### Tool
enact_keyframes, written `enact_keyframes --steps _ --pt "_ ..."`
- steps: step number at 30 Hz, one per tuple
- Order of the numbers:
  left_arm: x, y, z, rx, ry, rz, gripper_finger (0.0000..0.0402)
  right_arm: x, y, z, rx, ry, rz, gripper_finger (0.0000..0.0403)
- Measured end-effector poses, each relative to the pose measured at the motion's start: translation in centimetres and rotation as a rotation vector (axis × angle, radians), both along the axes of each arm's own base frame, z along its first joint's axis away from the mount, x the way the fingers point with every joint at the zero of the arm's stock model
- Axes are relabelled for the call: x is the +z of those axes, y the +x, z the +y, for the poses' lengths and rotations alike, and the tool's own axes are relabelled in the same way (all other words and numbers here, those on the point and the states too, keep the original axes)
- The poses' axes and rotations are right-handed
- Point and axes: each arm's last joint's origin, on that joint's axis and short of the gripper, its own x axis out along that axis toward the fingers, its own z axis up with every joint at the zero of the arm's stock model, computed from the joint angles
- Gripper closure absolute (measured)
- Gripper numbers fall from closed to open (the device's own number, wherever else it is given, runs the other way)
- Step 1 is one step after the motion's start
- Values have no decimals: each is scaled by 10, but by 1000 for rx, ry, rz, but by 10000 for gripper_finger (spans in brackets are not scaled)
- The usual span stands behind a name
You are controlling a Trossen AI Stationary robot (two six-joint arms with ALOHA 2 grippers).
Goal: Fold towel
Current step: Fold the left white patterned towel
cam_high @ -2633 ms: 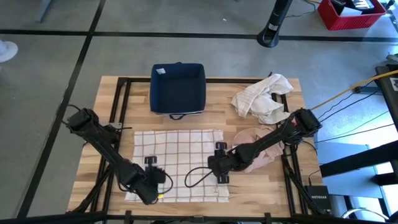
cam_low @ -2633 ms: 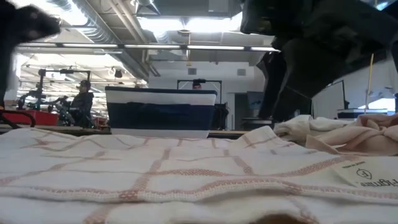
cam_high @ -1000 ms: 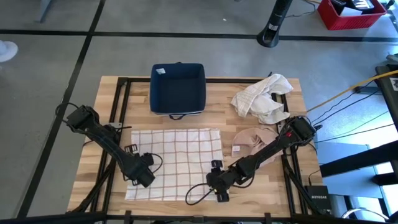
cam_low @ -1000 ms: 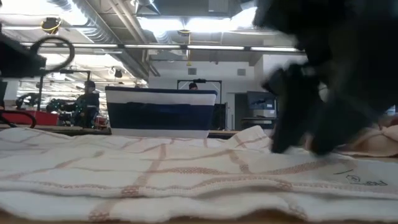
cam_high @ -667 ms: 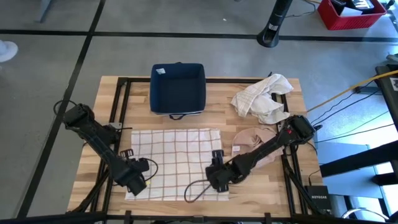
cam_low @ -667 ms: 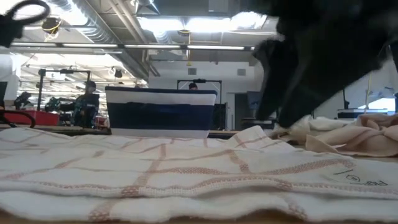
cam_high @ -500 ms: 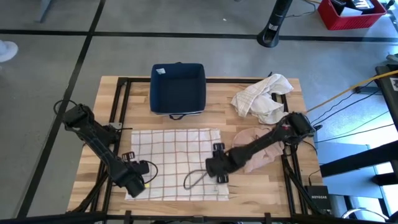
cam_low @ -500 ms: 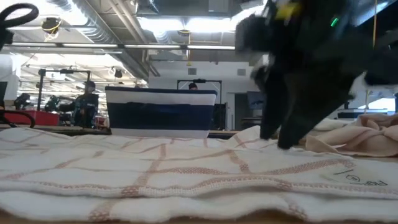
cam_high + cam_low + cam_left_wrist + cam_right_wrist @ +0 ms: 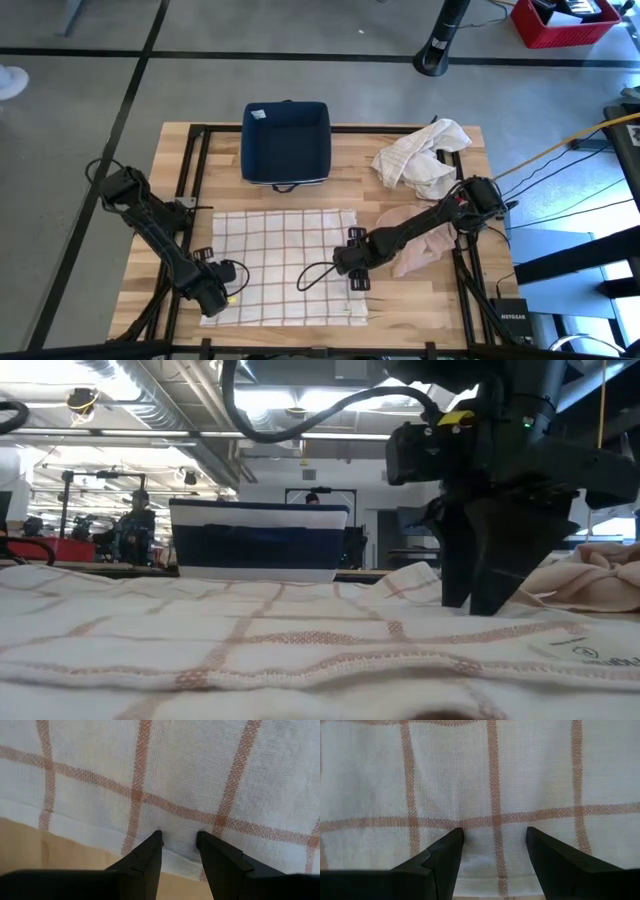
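So, quick rundown of the table:

Towel: white woven cloth towel with a thin orange-red grid (image 9: 285,263), spread flat on the near-middle of the light wooden table (image 9: 180,165), its near hem close to the table's near edge.

Edges: left hem runs just inside the black metal frame rail (image 9: 185,170); bare wood shows past the hem in the left wrist view.

Open room: clear wood between the towel's far edge and the dark blue rectangular bin (image 9: 286,143); right side is tighter, with a crumpled pinkish-beige cloth (image 9: 415,240) just beside the towel and a rumpled cream cloth (image 9: 422,155) behind it.

Left gripper (image 9: 178,836): at the towel's left edge, tips down on the hem, fingers partly apart with fabric between them, not pinched.

Right gripper (image 9: 495,834): on the towel's right edge, fingers spread wide, tips pressing the weave, holding nothing.

Texture: coarse open weave, stripes slightly raised, hem rolled and stitched; low view shows gentle ripples.

Background: a person (image 9: 133,520) far off in the room.
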Motion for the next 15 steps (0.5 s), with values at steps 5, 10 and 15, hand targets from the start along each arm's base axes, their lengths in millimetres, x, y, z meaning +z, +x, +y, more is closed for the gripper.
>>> enact_keyframes --steps 5,10,15 --pt "21 10 -4 6 -58 -59 275 15 1 1 -1 19 -22 178" --pt "51 15 -4 -25 -45 -248 275 47 1 1 0 58 -127 178" --pt "71 13 7 -30 41 -441 275 55 -6 10 46 32 -159 178"
